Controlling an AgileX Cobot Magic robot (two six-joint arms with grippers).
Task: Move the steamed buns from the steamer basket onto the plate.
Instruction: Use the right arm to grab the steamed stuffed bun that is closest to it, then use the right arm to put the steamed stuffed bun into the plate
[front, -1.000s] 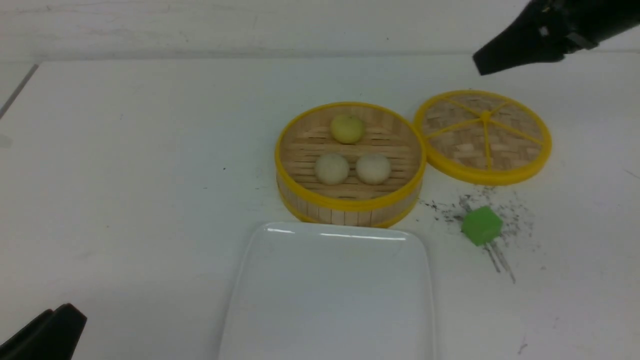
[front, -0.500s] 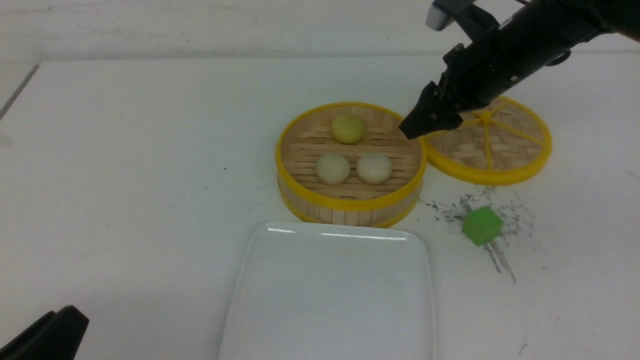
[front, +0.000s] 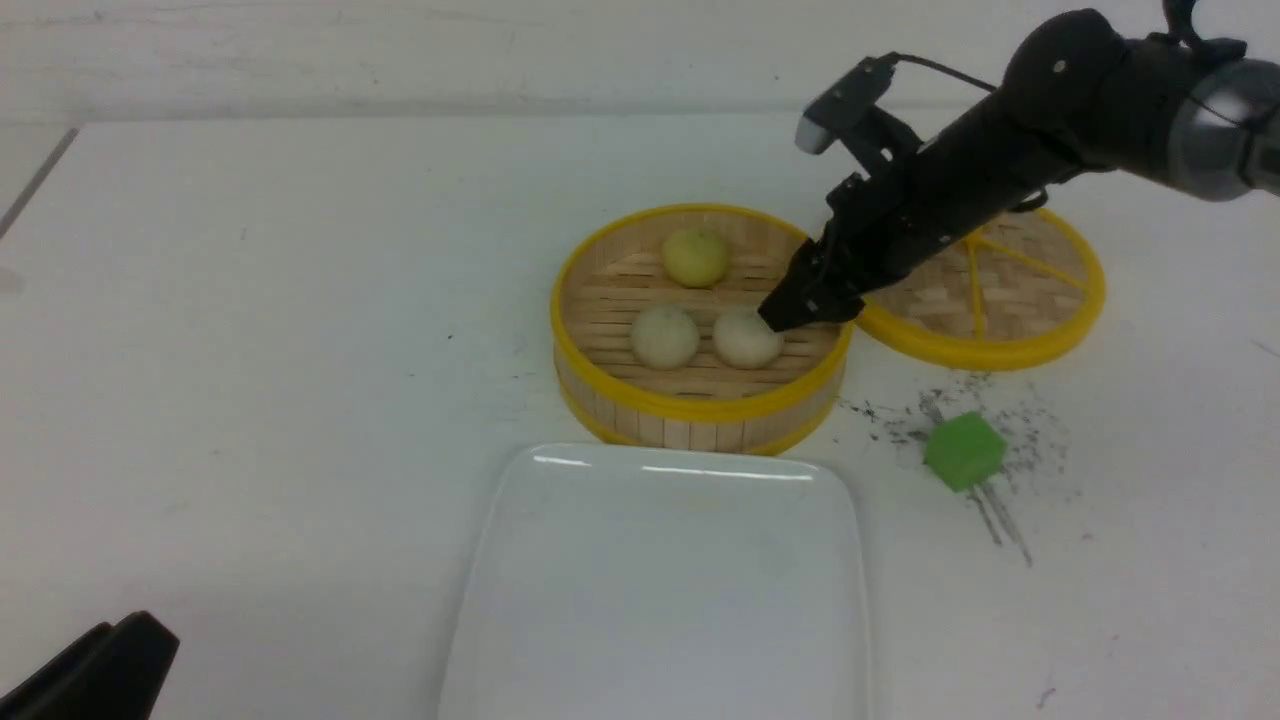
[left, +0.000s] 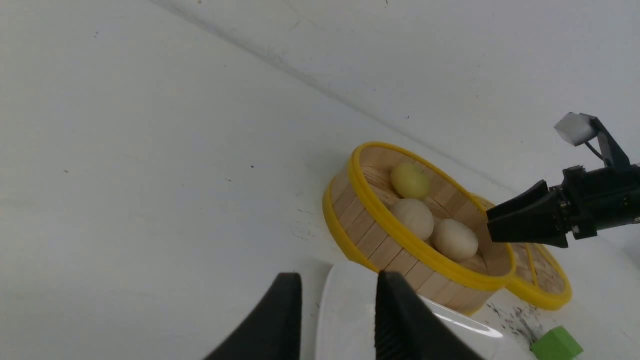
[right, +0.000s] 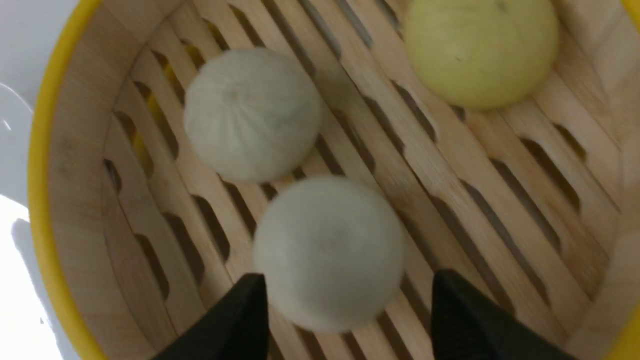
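The steamer basket (front: 700, 405) stands mid-table and holds three steamed buns: a pale yellow one (front: 695, 257) at the back and two off-white ones (front: 664, 337) (front: 745, 342) in front. My right gripper (front: 790, 315) is open and low inside the basket at the right off-white bun. In the right wrist view that bun (right: 327, 250) sits between the two fingertips (right: 245, 310), with a gap on the right side only. The white plate (front: 660, 580) lies empty just in front of the basket. My left gripper (left: 337, 285) is open and empty at the near left, by the plate's corner.
The flat woven lid (front: 1000, 290) with yellow spokes lies right of the basket, partly under my right arm. A green cube (front: 963, 451) sits among dark specks at the front right. The table's back edge runs behind the basket.
My right arm has come down and left from the back right corner into the basket, over the right off-white bun. The left gripper has stayed put.
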